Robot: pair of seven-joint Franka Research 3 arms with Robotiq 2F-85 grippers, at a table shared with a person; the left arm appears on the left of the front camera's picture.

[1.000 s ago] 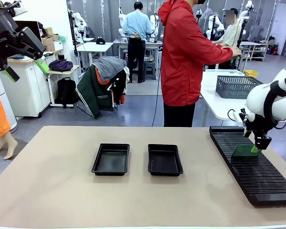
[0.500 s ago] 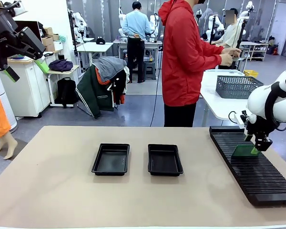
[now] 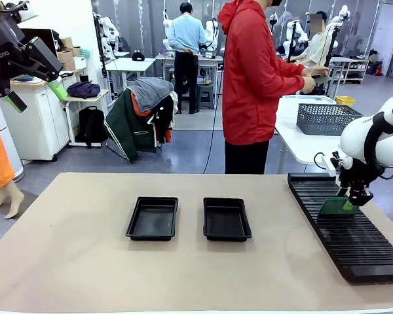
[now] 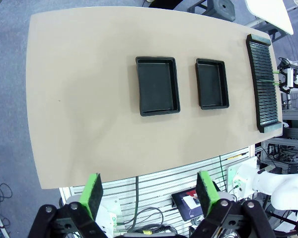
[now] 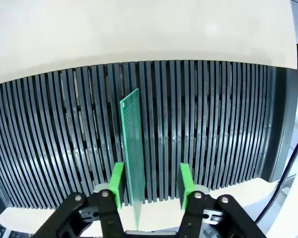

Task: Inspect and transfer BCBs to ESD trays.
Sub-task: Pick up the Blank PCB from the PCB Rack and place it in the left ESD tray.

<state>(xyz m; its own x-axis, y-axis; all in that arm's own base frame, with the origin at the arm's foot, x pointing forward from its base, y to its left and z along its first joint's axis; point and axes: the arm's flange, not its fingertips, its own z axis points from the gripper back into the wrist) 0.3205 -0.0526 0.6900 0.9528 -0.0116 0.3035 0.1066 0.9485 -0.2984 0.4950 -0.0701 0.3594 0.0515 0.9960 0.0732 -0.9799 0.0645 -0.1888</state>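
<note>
grey floor (image 3: 183, 152), white cabinet (image 3: 31, 127), far worktable (image 3: 128, 65), perhaps a coat-draped chair (image 3: 141, 121)

Two ESD trays (image 3: 152, 218) (image 3: 226, 218), both black. One BCB (image 3: 337, 208), green. One long black slotted rack (image 3: 354, 252). Two counters: a tan counter (image 3: 78, 261) and a white counter (image 3: 295, 140) behind it. One grey mesh basket (image 3: 326, 119). Two robot hands, the left hand (image 4: 150, 192) and the right hand (image 5: 151, 181), each with two green-padded fingers (image 4: 93, 191). One person in a red jacket (image 3: 252, 78) at the tan counter's far side
</note>
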